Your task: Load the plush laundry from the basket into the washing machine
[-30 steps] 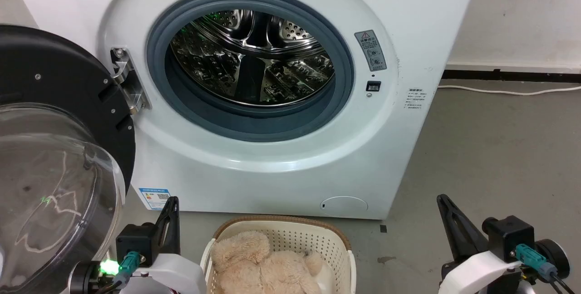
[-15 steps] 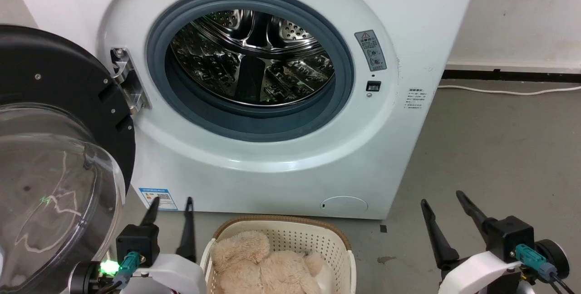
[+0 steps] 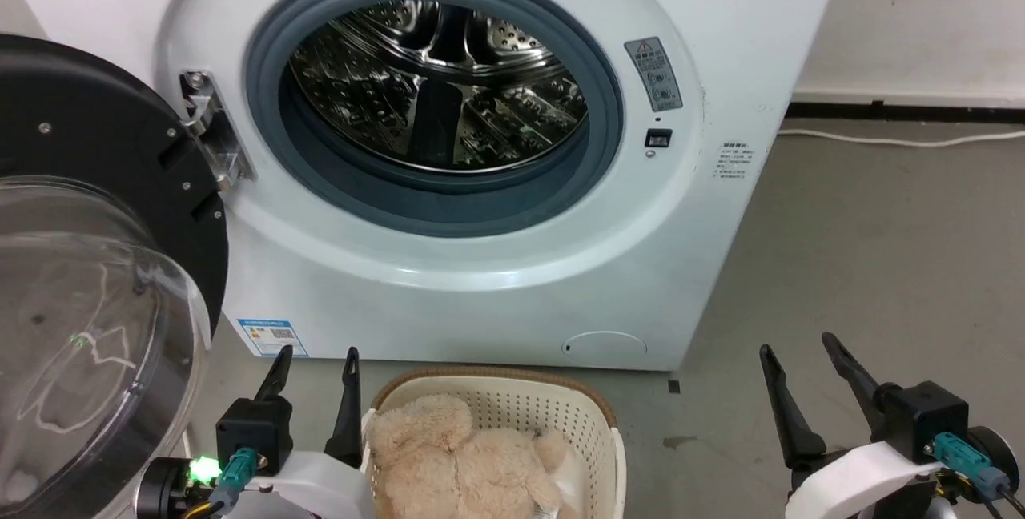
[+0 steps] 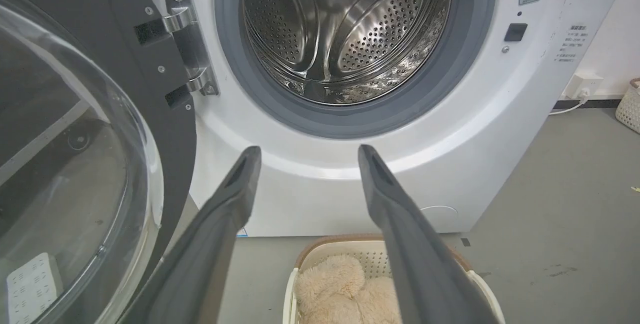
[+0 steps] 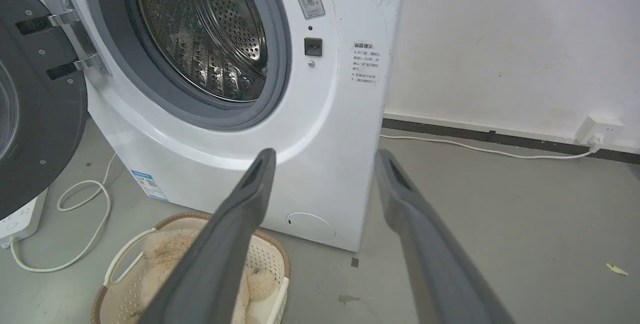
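The fluffy beige plush laundry [image 3: 448, 455] lies in the cream basket [image 3: 560, 415] on the floor, just in front of the washing machine [image 3: 721, 62]. The washer's steel drum [image 3: 436, 86] is bare inside. Its black-framed clear door [image 3: 88, 263] hangs swung out to the left. My left gripper [image 3: 318, 352] stands open beside the basket's left rim, holding nothing. My right gripper [image 3: 798, 344] is open over the floor, well right of the basket. In the left wrist view the left gripper [image 4: 308, 149] points at the washer front above the plush laundry [image 4: 340, 289]. The right gripper [image 5: 325, 154] looks past the basket [image 5: 272, 259].
A white cable [image 3: 897, 138] runs along the floor by the back wall to a socket [image 5: 597, 131]. A looped cord [image 5: 80, 204] and a power strip [image 5: 15, 219] lie left of the washer. Another perforated basket [image 4: 631, 106] stands at the far right.
Both grippers have gone from shut to open. The head camera has tilted a little, so the washer sits higher and the basket shows more.
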Robot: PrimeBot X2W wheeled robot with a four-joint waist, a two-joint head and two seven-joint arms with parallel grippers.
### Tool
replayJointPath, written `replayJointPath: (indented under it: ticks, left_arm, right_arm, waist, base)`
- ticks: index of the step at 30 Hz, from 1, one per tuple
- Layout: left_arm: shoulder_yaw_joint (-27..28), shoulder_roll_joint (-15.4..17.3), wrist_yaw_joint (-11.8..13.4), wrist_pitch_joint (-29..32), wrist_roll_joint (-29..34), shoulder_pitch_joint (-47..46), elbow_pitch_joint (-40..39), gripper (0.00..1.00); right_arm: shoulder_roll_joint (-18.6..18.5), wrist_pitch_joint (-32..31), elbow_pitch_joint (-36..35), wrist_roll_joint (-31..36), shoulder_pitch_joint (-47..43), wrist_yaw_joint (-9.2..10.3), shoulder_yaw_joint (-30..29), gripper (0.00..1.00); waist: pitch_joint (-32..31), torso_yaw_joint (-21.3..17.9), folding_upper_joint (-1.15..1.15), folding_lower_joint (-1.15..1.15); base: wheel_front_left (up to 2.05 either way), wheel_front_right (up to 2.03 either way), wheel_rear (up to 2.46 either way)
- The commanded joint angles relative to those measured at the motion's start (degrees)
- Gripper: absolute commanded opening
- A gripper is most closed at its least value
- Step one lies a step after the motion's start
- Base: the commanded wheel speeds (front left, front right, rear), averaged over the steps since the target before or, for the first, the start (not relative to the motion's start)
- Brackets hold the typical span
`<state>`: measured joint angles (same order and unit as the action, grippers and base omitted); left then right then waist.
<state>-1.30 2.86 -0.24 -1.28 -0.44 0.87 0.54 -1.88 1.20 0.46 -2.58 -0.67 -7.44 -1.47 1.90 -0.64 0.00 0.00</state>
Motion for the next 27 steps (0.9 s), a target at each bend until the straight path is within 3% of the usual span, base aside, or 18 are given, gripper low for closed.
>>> replayJointPath:
  ticks: [1, 27]
  left_arm:
    - [-0.4, 0.0, -0.4, -0.7, -0.4, -1.0, 0.4, 1.0]
    - [-4.4, 4.0, -2.1, -3.9, -0.8, -7.3, 12.7, 1.0]
  right_arm:
    - [0.0, 0.8, -0.1, -0.7, 0.8, -0.01, -0.3, 1.0]
    - [0.0, 3.9, 0.1, -7.3, 3.8, -0.02, 0.0, 1.0]
  waist:
    - [0.7, -0.4, 0.0, 0.0]
    - [10.7, -6.4, 0.0, 0.0]
  base:
    - [0.0, 0.0, 0.0]
    - [0.0, 0.0, 0.0]
